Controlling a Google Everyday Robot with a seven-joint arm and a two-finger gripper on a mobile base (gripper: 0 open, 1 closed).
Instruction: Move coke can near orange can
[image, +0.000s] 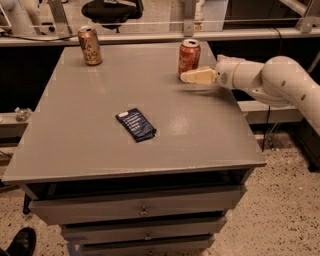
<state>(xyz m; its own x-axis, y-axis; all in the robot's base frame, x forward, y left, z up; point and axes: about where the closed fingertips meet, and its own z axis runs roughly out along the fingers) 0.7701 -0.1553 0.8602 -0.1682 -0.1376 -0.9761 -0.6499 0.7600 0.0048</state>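
The coke can (189, 56), red with white script and a silver top, stands upright near the far right of the grey table (100, 90). The orange can (89, 45), golden-brown with pale markings, stands upright at the far left corner. My gripper (186, 76) reaches in from the right on a white arm (270, 80). Its cream fingertips lie at the foot of the coke can, on its near right side, very close to or touching it.
A dark blue flat packet (136, 124) lies in the middle of the table. Drawers (142, 210) sit under the tabletop. A black chair (112, 9) and rails stand behind the table. A shoe (20, 242) shows at bottom left.
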